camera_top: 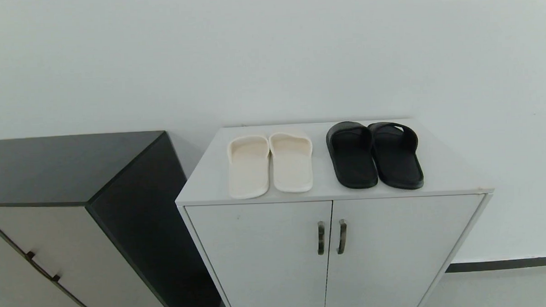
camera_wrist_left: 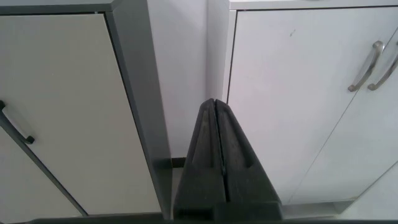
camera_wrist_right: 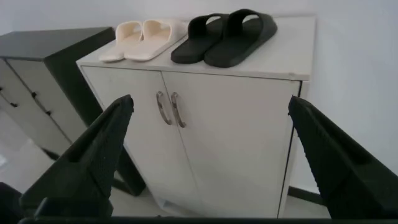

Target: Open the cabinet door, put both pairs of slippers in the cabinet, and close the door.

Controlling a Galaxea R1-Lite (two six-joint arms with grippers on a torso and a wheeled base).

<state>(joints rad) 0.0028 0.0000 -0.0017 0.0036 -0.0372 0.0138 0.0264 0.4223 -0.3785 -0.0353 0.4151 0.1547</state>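
Head view showed cream slippers [camera_top: 270, 165] and black slippers [camera_top: 374, 155] on the shut white cabinet [camera_top: 258, 258]. Left gripper [camera_wrist_left: 215, 109] had fingers pressed together, the door beyond them; right gripper [camera_wrist_right: 210, 102] had fingers wide apart, handles [camera_wrist_right: 168, 109] ahead between them. Closing squarely on one handle would likely serve best.

Cabinet [camera_top: 258, 263]: smooth white panel, satin, faint sheen on the doors.
Door handles [camera_top: 321, 237]: brushed metal, dull grey gleam.
Cream slippers [camera_top: 291, 164]: moulded foam or rubber, matt, smooth.
Black slippers [camera_top: 352, 160]: moulded, rubber-like, matt, finely textured footbeds.
Side cabinet [camera_top: 64, 165]: dark top and flank, smooth, slight gloss; pale matt fronts.
Left gripper [camera_wrist_left: 215, 109]: matt dark, plastic-like, faintly streaked.
Right gripper [camera_wrist_right: 210, 106]: matt black, slightly rough.
Wall [camera_top: 269, 58]: plain white, matt.
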